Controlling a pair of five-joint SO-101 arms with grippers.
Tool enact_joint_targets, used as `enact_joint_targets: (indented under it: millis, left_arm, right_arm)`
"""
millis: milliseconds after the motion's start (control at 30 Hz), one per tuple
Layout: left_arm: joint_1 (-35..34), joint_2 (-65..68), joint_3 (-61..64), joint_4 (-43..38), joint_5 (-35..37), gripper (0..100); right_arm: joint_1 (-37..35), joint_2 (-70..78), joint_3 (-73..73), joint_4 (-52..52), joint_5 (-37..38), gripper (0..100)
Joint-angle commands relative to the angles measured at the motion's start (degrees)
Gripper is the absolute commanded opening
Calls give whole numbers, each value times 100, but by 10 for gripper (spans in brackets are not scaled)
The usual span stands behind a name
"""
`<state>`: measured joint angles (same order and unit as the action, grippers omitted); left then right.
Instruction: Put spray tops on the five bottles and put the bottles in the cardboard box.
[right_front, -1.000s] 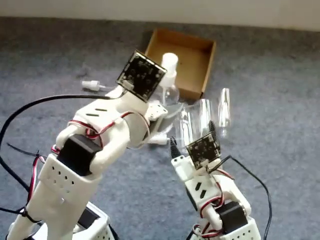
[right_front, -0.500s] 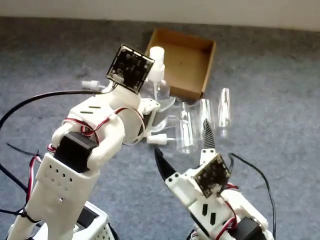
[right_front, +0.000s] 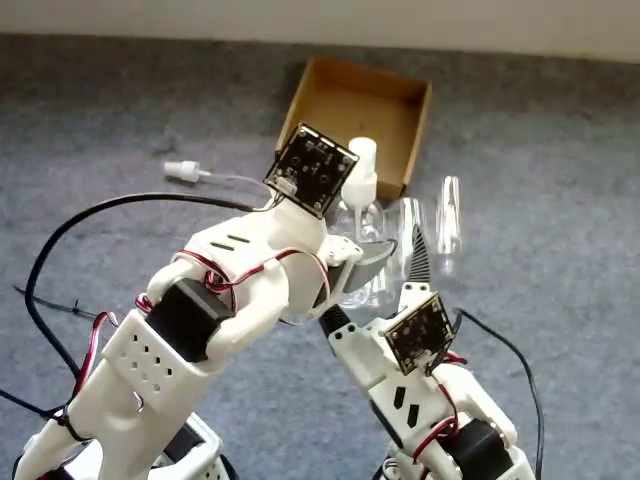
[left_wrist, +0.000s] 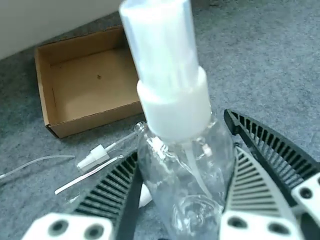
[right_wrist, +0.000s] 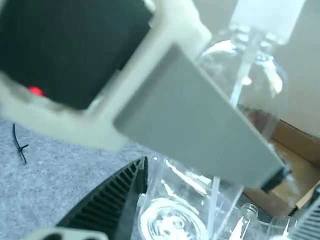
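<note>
floor: grey carpet (right_front: 560, 150) — covers the work area | wall: pale strip (right_front: 320, 18) — far edge

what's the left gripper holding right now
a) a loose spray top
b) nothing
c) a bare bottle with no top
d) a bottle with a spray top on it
d: in the left wrist view the left gripper is clamped on a clear bottle with a white spray top on its neck.
</note>
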<state>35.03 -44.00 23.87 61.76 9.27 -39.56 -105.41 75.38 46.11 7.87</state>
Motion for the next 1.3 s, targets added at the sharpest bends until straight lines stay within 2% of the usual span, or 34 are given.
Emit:
enact_joint_targets:
  millis: [0,200,433,667,767,933,1133,1267]
  left_arm:
    - [127,-224,-40,-88,70,7]
    - [435,-927,189,396,-53,6]
    - [479,-1411,840,193,-255,6]
    - [444,-1798,1314,202,-290,11]
    - [444,-2070,1323,202,-818,34]
    - [435,-2721,1358,229,-1354,189]
    - [-110,-3477,1376,237,-1609,200]
    - [-145,-3811,1376,343,-1609,204]
  right_arm:
    - [-13,4,-66,-277,18,440]
    - [171,4,-48,-541,-18,421]
    - [189,4,-75,-567,-18,154]
    - [330,4,-92,-567,-18,71]
    - [532,4,-48,-567,-18,0]
    - [848,4,-40,-567,-26,5]
    - [1033,13,-31,-576,-26,5]
    - [1051,13,84,-655,-26,5]
